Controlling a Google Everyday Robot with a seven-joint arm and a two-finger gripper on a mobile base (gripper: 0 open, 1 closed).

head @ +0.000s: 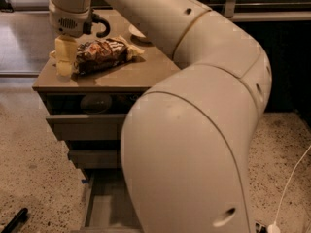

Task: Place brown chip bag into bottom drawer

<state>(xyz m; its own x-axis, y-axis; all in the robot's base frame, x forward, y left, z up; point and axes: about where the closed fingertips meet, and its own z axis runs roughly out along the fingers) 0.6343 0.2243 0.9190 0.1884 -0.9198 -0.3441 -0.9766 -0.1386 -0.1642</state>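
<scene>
Brown chip bag (pixel 102 55) lying on the cabinet worktop (pixel 126 75), jaws down at its left end, not gripping it, their opening impossible to tell, bottom drawer (pixel 104 207) open below.

Glossy cream arm (pixel 194 130), fat rounded segments dotted with dark holes; black cable loop (pixel 101 27); pale-yellow gripper (pixel 65 62) over the bench's (pixel 126 76) left end.

a pale shallow dish (pixel 137 33) sits at the back of the desk (pixel 146 76); two grey upper drawer fronts (pixel 82 126) below it; a white cable (pixel 293 176) trails over the speckled floor (pixel 29 169) at right; a black object (pixel 14 220) lies bottom-left
</scene>
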